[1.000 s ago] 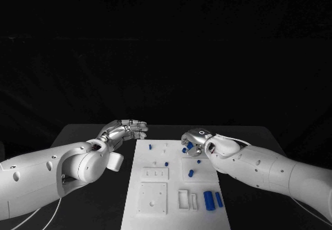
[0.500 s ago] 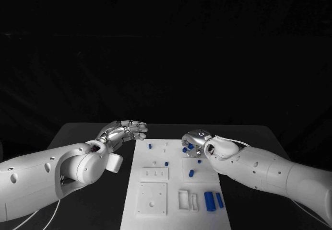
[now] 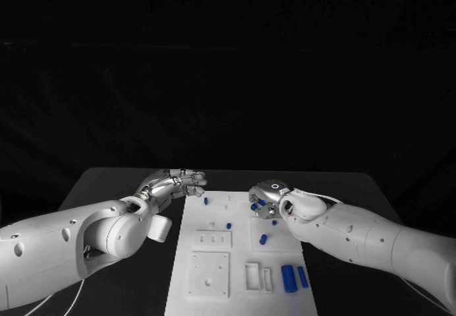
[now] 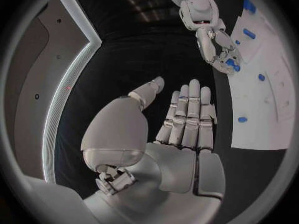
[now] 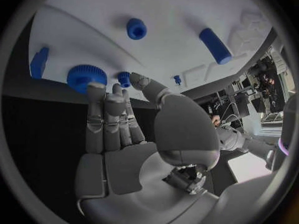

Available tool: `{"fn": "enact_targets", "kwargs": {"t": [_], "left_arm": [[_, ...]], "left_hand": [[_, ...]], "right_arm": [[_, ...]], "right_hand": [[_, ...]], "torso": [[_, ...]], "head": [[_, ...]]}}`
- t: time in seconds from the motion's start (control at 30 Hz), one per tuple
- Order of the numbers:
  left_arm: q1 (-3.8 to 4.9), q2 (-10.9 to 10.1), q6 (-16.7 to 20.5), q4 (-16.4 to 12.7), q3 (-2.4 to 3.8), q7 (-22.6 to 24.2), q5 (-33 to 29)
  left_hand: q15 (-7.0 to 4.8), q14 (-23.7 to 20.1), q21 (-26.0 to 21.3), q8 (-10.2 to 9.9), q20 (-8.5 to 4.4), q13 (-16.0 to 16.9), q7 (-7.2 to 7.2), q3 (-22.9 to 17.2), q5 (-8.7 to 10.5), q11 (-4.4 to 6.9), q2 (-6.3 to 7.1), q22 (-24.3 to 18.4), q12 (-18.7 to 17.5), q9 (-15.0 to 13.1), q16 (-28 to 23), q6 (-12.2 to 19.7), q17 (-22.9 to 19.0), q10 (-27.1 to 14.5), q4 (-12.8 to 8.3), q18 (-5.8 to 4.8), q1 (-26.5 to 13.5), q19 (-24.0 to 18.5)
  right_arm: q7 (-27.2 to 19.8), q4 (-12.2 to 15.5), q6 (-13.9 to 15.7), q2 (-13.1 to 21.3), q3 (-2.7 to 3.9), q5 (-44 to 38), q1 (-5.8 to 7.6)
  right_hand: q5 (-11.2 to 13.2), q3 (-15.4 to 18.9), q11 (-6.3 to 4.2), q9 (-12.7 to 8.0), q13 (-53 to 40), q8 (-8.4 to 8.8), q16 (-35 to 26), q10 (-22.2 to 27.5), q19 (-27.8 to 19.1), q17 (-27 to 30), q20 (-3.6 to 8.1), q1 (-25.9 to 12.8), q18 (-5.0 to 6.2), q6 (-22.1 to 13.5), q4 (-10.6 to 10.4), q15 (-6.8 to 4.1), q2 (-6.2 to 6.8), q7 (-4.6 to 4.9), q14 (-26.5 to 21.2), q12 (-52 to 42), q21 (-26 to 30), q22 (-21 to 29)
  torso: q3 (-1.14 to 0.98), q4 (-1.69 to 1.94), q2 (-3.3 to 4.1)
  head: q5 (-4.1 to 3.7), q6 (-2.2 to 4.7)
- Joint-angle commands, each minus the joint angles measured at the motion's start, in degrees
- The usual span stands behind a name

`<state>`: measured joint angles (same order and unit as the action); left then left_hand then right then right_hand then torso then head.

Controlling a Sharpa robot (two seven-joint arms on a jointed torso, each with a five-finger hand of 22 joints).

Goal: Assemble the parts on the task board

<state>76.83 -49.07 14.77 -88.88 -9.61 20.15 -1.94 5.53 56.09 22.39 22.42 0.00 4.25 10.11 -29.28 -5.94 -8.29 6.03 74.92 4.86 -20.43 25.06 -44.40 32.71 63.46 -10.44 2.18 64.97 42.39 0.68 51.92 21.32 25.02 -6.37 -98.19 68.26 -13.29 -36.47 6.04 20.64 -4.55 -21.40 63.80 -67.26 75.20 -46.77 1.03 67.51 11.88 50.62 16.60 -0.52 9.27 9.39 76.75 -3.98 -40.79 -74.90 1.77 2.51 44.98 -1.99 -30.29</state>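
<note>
Both arms are glossy white, built of rounded shells with small dark screw holes, and a thin pale cable trails beneath each. The left hand and right hand are silver metal with segmented fingers. A small ring marking sits on the right hand's back.

Black table before me, black curtain behind it from nine to three o'clock — dark, folded, dimly lit throughout.

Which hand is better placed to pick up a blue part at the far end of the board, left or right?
Right, probably. The right hand hangs over the board, its fingertips close to the blue gear. The left hand sits off the board's left edge over the table, open and holding nothing.
</note>
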Motion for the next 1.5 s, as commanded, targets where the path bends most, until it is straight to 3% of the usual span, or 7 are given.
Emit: {"fn": "enact_targets", "kwargs": {"t": [0.03,0.4,0.8,1.27,1.5], "left_arm": [[0.12,0.04,-0.93,-0.07,0.06,0.22,-0.34],[0.12,0.13,-0.92,0.26,0.06,0.18,-0.35],[0.12,0.08,-0.91,0.29,0.06,0.13,-0.35],[0.12,0.07,-0.82,0.38,0.06,0.12,-0.35],[0.12,0.03,-0.66,0.48,0.06,0.13,-0.34]], "left_hand": [[0.15,-0.18,0.18,-0.27,-0.09,-0.06,0.25,0.00,0.31,-0.17,-0.11,1.20,-0.37,0.05,0.05,0.27,-0.05,-0.08,-0.28,-0.12,-0.50,0.02],[0.15,-0.18,0.19,-0.28,-0.09,-0.07,0.24,-0.01,0.34,-0.18,-0.11,1.20,-0.40,0.05,0.06,0.26,-0.04,-0.09,-0.28,-0.11,-0.56,0.01],[0.14,-0.18,0.20,-0.32,-0.10,-0.08,0.28,-0.03,0.38,-0.21,-0.08,1.21,-0.46,0.06,0.06,0.28,-0.04,-0.12,-0.30,-0.10,-0.65,0.01],[0.14,-0.18,0.21,-0.35,-0.11,-0.09,0.31,-0.07,0.39,-0.21,-0.04,1.21,-0.50,0.07,0.06,0.30,-0.04,-0.13,-0.37,-0.08,-0.67,0.00],[0.14,-0.18,0.21,-0.36,-0.11,-0.09,0.33,-0.10,0.39,-0.21,-0.01,1.21,-0.53,0.07,0.06,0.30,-0.04,-0.14,-0.41,-0.07,-0.68,-0.01]], "right_arm": [[0.32,-0.23,-0.32,-0.20,-0.01,-1.15,-0.03],[0.58,-0.22,-0.66,-0.21,0.00,-1.42,-0.04],[1.11,0.10,0.19,-0.18,0.00,-1.99,-0.04],[4.75,2.05,4.33,0.02,0.04,-1.82,0.00],[7.51,4.00,7.20,-0.29,0.39,-2.67,0.82]], "right_hand": [[0.44,-0.40,-0.16,0.09,-0.01,0.12,0.38,-0.55,0.38,0.20,0.52,-0.50,3.12,0.60,-0.04,-0.13,0.23,-0.12,-0.37,-0.09,-0.31,-1.32],[2.95,-2.15,-0.65,0.36,-0.42,-0.29,1.23,-2.14,0.28,1.44,0.45,-1.36,3.12,1.80,-0.37,-0.62,-0.24,-0.58,-0.63,-0.47,-0.88,-1.26],[9.91,-7.45,-2.27,1.24,-2.61,-1.66,2.41,-6.42,0.62,3.27,0.57,-2.19,3.12,5.46,-2.34,-2.19,-0.89,-2.08,-0.87,-1.86,-2.48,-1.50],[10.39,-10.35,-3.35,2.35,-5.02,-2.48,3.61,-8.74,0.30,4.27,1.44,-2.52,3.12,7.58,-2.33,-3.26,-0.53,-2.98,-1.31,-2.38,-6.20,-1.52],[10.37,-10.80,-3.47,2.62,-5.70,-2.53,3.82,-8.94,0.09,4.63,1.84,-2.54,3.12,7.87,-2.23,-3.38,-0.14,-3.11,-1.38,-2.30,-7.38,-1.50]], "torso": [[0.05,0.11,0.57],[0.11,0.14,1.12],[0.10,0.16,1.42],[0.16,0.11,1.63],[0.14,0.15,1.72]], "head": [[0.00,0.16],[-0.11,0.38],[-0.14,0.47],[-0.11,1.00],[-0.12,1.43]]}}
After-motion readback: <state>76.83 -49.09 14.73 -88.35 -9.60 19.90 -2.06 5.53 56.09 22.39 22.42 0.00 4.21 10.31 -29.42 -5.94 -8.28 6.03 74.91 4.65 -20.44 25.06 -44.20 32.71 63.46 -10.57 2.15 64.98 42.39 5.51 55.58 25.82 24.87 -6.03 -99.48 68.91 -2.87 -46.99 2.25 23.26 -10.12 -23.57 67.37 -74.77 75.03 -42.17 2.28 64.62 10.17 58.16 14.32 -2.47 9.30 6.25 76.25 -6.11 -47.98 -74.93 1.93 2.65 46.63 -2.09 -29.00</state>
